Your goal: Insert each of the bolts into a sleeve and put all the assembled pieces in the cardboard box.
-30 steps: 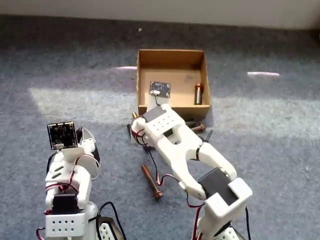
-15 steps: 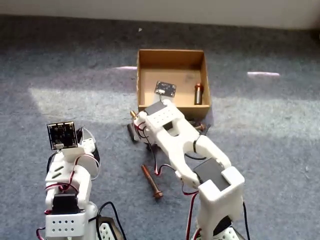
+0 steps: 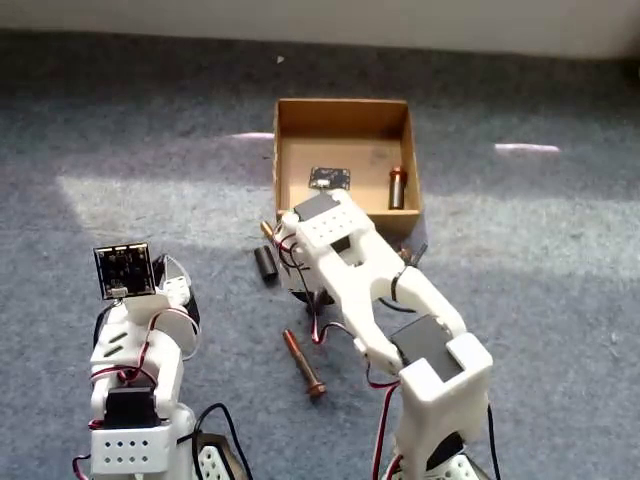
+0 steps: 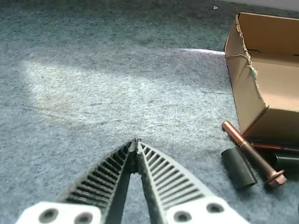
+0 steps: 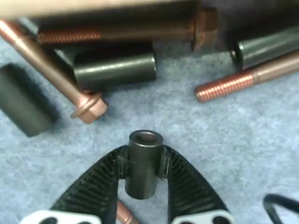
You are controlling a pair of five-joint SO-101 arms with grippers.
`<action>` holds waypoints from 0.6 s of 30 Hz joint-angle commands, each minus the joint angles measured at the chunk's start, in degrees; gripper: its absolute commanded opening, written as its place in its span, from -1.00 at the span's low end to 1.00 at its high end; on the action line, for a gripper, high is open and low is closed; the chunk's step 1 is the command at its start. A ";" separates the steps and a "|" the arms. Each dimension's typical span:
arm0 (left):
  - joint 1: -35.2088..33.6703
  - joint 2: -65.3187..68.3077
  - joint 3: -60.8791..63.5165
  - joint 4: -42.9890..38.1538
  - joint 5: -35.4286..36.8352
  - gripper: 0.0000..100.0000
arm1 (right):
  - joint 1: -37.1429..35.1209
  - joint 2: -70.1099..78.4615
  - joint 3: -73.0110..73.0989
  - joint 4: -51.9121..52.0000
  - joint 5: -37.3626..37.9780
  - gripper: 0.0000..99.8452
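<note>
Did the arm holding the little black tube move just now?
Yes. The right arm, with a sleeve in its gripper, moved its wrist toward the cardboard box and now reaches over the carpet in front of it.

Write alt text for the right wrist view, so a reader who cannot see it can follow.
The right tool grips a dark sleeve, whose open end faces the camera. Beyond it, several copper bolts and other sleeves lie jumbled on the carpet.

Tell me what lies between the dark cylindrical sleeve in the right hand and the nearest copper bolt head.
Bare grey carpet separates sleeve and bolt head, right wrist view.
</note>
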 commanded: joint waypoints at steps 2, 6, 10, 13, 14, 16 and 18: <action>-0.66 -1.89 1.10 -1.67 -0.35 -0.99 | 0.84 -11.12 -2.95 3.56 9.41 -0.99; -0.66 -1.89 1.10 -1.85 -0.35 -0.99 | 3.56 -20.35 2.42 3.65 14.24 -0.99; -0.66 -1.89 1.10 -1.85 -0.35 -0.99 | 7.25 -31.08 9.19 3.30 18.02 -0.99; -0.66 -1.89 1.10 -1.76 -0.35 -0.99 | 9.01 -37.85 14.73 3.12 20.31 -0.99; -0.66 -1.89 1.10 -1.76 -0.26 -0.99 | 9.45 -39.69 16.48 2.95 20.84 -0.99; -0.66 -1.89 1.10 -1.76 -0.26 -0.99 | 10.42 -43.47 20.62 0.92 21.63 -0.99; -0.66 -1.89 1.10 -1.76 -0.26 -0.99 | 11.74 -46.73 24.84 -1.89 22.33 -0.99</action>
